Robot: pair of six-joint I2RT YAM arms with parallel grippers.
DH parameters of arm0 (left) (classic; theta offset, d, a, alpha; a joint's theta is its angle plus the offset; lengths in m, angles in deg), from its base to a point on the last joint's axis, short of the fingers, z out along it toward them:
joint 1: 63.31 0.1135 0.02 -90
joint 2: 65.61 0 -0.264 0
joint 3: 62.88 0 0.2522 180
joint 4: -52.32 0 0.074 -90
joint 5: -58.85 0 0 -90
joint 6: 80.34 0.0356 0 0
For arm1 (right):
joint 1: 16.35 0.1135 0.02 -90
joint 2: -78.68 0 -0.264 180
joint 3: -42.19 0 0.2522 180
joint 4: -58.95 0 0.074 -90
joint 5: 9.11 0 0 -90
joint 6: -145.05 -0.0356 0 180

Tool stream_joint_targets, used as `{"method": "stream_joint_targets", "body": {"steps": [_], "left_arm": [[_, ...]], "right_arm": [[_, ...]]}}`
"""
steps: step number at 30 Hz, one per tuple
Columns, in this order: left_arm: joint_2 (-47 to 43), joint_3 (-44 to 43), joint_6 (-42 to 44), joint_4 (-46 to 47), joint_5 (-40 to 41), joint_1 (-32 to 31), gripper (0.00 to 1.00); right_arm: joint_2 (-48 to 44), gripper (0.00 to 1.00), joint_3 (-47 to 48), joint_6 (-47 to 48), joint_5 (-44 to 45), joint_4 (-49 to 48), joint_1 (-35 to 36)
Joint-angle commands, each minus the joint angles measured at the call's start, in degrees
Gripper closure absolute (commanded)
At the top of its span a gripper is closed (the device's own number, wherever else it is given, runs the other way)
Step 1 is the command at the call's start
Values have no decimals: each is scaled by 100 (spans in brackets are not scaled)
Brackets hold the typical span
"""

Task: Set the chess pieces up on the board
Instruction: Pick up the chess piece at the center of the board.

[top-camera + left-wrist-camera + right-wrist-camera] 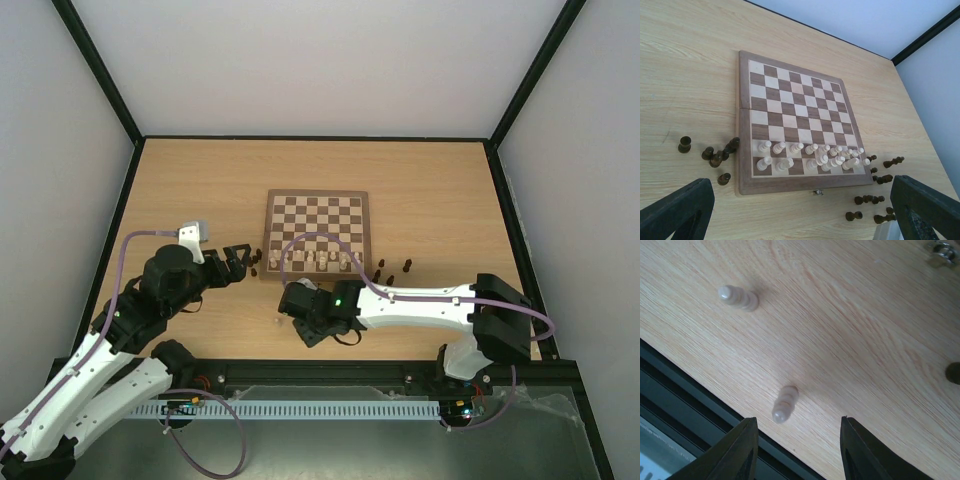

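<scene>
The board [317, 194] lies mid-table; it also shows in the left wrist view [744, 100]. Cream chess pieces [810, 155] stand on its two near rows, some leaning. Dark pieces lie off the board to its left [715, 156] and right [875, 200]. My left gripper [243, 264] is open and empty by the board's near left corner [800, 217]. My right gripper [292, 318] is open just in front of the board. A cream piece [785, 403] lies on the table just ahead of its fingertips [797, 450], not held. A second cream piece [738, 297] lies farther off.
The black rail at the table's front edge [700, 405] runs close under my right gripper. The board's metal latch [942, 252] and one dark piece [954, 372] are at the right wrist view's edge. Black frame posts border the table [120, 200].
</scene>
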Motion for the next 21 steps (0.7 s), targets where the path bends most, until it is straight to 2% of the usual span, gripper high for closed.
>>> {"method": "stream_joint_targets", "body": {"steps": [1, 8, 21], "left_arm": [[17, 80, -39, 161, -48, 21, 1], [-78, 104, -45, 86, 21, 16, 1], [-94, 112, -26, 94, 6, 21, 0]], "right_arm": [[280, 54, -34, -180, -77, -248, 120], [649, 56, 50, -193, -124, -298, 210], [912, 73, 80, -250, -49, -236, 228]]}}
